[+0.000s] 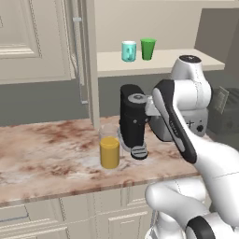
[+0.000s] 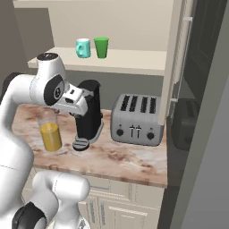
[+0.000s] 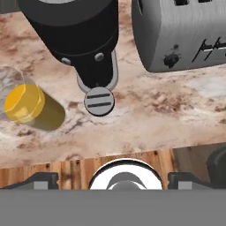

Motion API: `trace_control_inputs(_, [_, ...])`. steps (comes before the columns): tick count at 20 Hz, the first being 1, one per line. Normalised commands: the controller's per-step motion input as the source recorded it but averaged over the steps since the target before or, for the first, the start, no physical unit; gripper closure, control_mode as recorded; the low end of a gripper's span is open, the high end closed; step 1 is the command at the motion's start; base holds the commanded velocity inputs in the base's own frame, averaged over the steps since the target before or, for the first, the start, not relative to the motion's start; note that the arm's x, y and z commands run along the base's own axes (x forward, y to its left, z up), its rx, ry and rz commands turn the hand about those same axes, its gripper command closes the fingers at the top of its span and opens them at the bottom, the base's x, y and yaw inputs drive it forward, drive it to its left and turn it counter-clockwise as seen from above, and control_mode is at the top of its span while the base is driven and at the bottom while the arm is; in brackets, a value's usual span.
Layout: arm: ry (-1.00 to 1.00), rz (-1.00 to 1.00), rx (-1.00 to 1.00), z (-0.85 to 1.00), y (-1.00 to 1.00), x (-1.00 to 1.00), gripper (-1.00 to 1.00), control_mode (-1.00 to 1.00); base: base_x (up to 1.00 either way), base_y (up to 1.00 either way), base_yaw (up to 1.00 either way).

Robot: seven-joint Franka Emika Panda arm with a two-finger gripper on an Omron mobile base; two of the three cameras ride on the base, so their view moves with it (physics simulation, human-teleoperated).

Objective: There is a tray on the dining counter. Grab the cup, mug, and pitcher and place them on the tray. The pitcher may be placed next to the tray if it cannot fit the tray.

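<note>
At frame left we see the pitcher [image 1: 109, 150] near the marbled worktop's [image 1: 46, 154] front edge, open stone to its left. The coffee machine [image 1: 132, 120] stands just beside it, then the toaster [image 2: 137, 119]. Upper centre, mug [image 1: 129, 51] and cup [image 1: 148, 48] share a pale shelf [image 1: 186, 62]. Our gripper [image 3: 113, 180] hangs open, holding nothing.
</note>
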Motion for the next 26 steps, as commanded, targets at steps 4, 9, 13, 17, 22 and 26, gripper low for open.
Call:
trace_control_inputs(4, [-0.11,-0.25,0.06,0.24,0.0,-0.21,-1.0,-1.0,0.0,0.0,0.0])
trace_control_inputs(9, [-0.19,-0.21,0.1,0.35,-0.04,-0.16,-1.0,-1.0,0.0,0.0,0.0])
trace_control_inputs(13, [-0.31,-0.14,0.15,0.41,-0.07,-0.11,-1.0,-1.0,0.0,0.0,0.0])
trace_control_inputs(17, [-0.35,-0.12,0.18,0.41,-0.08,-0.11,-1.0,-1.0,0.0,0.0,0.0])
trace_control_inputs(22, [-0.31,-0.14,0.19,0.41,-0.12,-0.06,-1.0,-1.0,0.0,0.0,0.0])
trace_control_inputs(26, [-0.2,-0.08,0.19,0.31,-0.26,-0.13,-1.0,-1.0,0.0,0.0,0.0])
